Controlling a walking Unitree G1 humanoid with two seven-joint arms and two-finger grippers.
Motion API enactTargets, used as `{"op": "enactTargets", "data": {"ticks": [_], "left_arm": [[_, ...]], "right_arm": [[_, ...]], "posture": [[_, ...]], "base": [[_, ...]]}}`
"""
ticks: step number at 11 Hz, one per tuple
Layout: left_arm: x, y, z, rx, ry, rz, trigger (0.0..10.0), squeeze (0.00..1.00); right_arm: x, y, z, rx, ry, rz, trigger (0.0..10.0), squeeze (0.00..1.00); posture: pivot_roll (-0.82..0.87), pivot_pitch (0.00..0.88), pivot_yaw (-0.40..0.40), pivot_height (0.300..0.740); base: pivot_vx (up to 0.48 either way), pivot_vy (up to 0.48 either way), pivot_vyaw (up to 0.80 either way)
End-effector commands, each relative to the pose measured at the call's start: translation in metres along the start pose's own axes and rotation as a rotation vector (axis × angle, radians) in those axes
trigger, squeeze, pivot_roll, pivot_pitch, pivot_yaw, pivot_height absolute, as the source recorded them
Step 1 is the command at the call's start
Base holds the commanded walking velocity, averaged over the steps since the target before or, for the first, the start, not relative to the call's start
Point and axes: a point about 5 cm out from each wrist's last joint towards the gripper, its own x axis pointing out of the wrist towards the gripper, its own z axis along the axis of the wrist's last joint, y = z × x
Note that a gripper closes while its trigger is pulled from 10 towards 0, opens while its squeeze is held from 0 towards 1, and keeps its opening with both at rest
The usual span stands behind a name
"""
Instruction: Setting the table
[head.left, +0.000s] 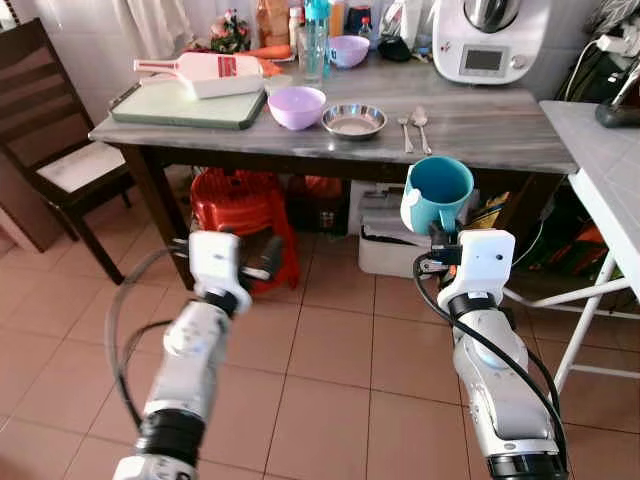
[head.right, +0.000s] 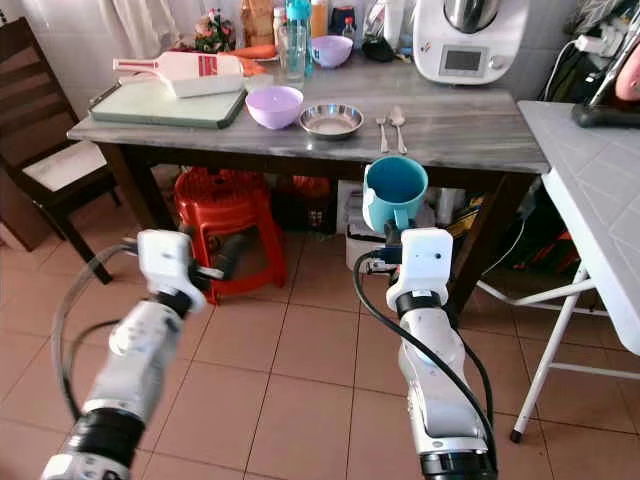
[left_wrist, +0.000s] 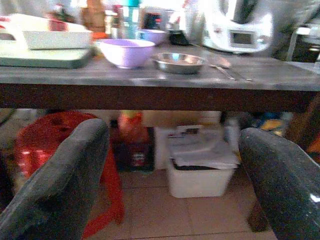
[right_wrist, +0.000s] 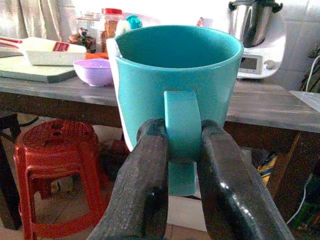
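A teal mug (head.left: 438, 192) stands upright in front of the table's near edge, and my right gripper (right_wrist: 181, 150) is shut on its handle. My left gripper (left_wrist: 172, 170) is open and empty, held low before the table (head.left: 480, 135) beside the red stool (head.left: 243, 212). On the table lie a purple bowl (head.left: 296, 106), a steel dish (head.left: 354, 121), and a fork and spoon (head.left: 414, 128).
A green tray (head.left: 190, 106) with a white cutting board sits on the table's left part. Bottles, a second purple bowl (head.left: 348, 49) and a white kitchen machine (head.left: 490, 40) stand at the back. A dark chair (head.left: 50, 150) stands left, a white folding table (head.left: 610, 180) right, boxes underneath.
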Motion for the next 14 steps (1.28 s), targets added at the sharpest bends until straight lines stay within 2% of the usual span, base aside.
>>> {"op": "enactTargets", "data": {"ticks": [1,7,11,14], "left_arm": [[0.001,0.001,0.006,0.009,-0.021,-0.012,10.0,0.00],[0.000,-0.004,0.005,-0.005,-0.020,-0.034,10.0,0.00],[0.002,-0.010,0.007,-0.017,-0.030,-0.046,10.0,0.00],[0.001,-0.010,0.006,-0.021,-0.026,-0.050,10.0,0.00]], "right_arm": [[0.001,0.000,0.005,-0.002,-0.025,0.003,10.0,0.00],[0.003,0.001,0.007,-0.011,-0.034,0.010,10.0,0.00],[0.004,0.000,0.011,-0.013,-0.047,0.009,10.0,0.00],[0.002,-0.001,0.014,-0.001,-0.057,0.000,10.0,0.00]], "posture": [[-0.01,0.017,0.035,0.740],[-0.02,0.020,0.031,0.740],[-0.02,0.020,0.030,0.740],[-0.02,0.018,0.030,0.740]], "base": [[0.304,0.000,0.00],[0.344,0.000,0.00],[0.363,0.000,0.64],[0.361,0.000,0.00]]}}
